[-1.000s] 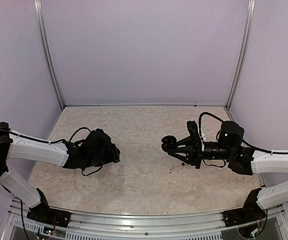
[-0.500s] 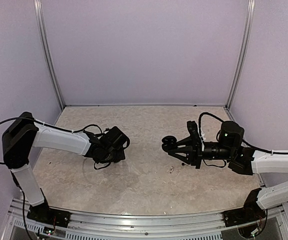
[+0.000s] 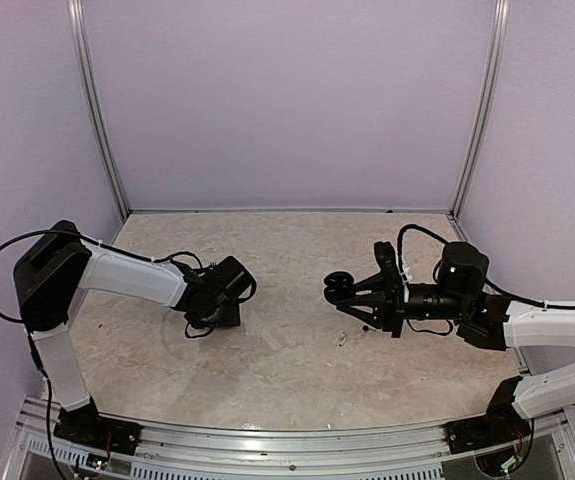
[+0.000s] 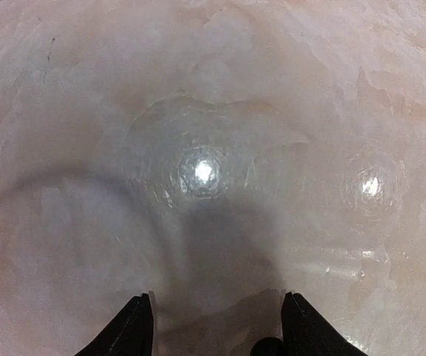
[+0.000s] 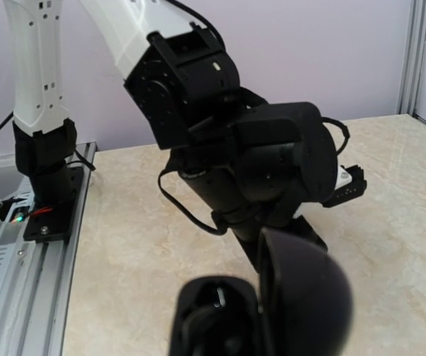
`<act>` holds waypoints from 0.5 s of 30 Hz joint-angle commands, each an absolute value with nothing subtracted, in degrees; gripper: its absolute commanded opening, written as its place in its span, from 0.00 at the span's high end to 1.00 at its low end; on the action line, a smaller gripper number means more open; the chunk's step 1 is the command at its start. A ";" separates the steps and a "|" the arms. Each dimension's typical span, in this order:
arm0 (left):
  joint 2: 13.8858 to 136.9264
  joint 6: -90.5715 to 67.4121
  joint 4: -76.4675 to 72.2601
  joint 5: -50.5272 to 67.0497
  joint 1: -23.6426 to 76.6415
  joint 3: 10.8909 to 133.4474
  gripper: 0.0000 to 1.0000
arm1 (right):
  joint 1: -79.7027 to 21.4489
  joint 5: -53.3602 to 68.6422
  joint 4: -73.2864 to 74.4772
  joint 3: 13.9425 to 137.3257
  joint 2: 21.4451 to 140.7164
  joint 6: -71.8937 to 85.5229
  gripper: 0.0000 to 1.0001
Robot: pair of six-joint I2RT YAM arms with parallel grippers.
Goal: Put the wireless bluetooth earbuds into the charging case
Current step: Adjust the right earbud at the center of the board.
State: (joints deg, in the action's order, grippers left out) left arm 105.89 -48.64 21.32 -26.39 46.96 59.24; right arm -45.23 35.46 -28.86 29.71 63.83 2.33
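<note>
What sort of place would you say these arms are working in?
Probably a lab robot test cell, not a home or shop: plain lilac walls framed by aluminium posts, a marbled tabletop, and a left arm and right arm bolted to a rail, the right gripper holding a charging case.

No text, label, brand, number or sign can be read in any of the views. The glossy black clamshell charging case (image 5: 301,297) and the pale marbled desk (image 3: 287,350) carry no marking that is legible.
</note>
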 commanded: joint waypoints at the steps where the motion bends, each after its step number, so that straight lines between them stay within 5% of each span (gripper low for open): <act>1: 107.42 -43.37 22.32 -22.72 47.41 60.26 0.40 | -44.68 34.89 -28.08 29.70 62.39 1.80 1.00; 15: 105.30 -38.10 25.27 -16.28 49.87 56.41 0.39 | -44.72 34.45 -26.51 30.27 61.73 1.30 1.00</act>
